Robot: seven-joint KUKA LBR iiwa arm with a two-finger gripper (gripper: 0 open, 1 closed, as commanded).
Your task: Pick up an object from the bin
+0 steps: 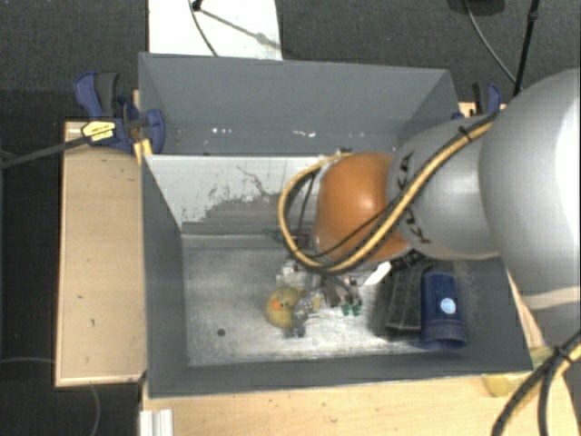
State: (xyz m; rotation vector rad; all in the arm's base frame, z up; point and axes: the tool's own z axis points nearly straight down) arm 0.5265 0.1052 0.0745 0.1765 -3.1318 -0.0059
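My gripper is low over the middle of the bin floor, below the orange cover. A small yellow roundish thing lies right at its fingertips on the left side, touching or nearly touching them. A small green piece lies just right of the gripper. Further right a black ridged block lies beside a dark blue cylinder-like thing with a light round mark on it.
The arm and its orange cover with looped cables hang over the bin's middle and right. A white scrap shows beside the black block under the arm. The left half of the bin floor is bare, scuffed metal.
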